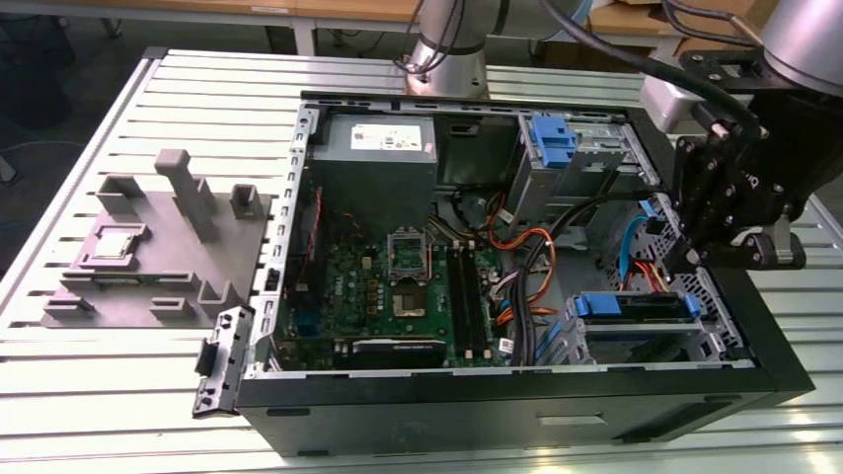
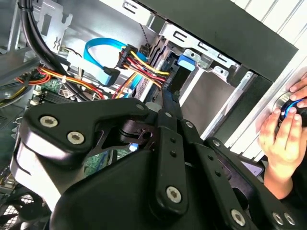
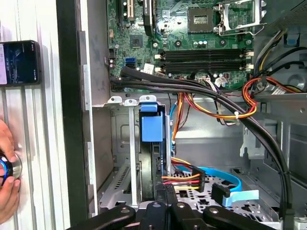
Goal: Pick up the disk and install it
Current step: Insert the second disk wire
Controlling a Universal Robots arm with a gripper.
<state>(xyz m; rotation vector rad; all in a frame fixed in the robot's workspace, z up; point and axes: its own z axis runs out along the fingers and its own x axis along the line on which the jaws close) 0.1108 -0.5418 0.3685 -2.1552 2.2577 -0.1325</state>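
As far as the pictures show, the pick-up stage is complete and the work stands in the installation stage: the disk point(image 3: 152, 130) is off the table and stands on edge in the drive bay point(image 3: 120, 143) of the open computer case point(image 1: 527, 410), in the corner just inside the black outer wall and below the motherboard point(image 3: 201, 43) as the first wrist view frames it. The gripper point(image 3: 165, 191) is lined up directly behind the disk's rear edge, touching it or very nearly so, and in the exterior view the gripper point(image 1: 737, 247) hangs over the case's side at the exterior view's right. The gripper is not clenched on the disk but has released it. Whether the disk is pushed fully home cannot be judged, so final seating remains unconfirmed. No cable is seen plugged into the disk; the red, yellow and black power lead point(image 3: 184, 179) and the blue data cable point(image 3: 230, 184) lie loose just beside it. Seen edge-on, the disk presents a blue plastic frame end point(image 2: 186, 62) over a thin dark body; its label is not visible. A person's hand point(image 3: 7, 167) rests on a round control on the table outside the case
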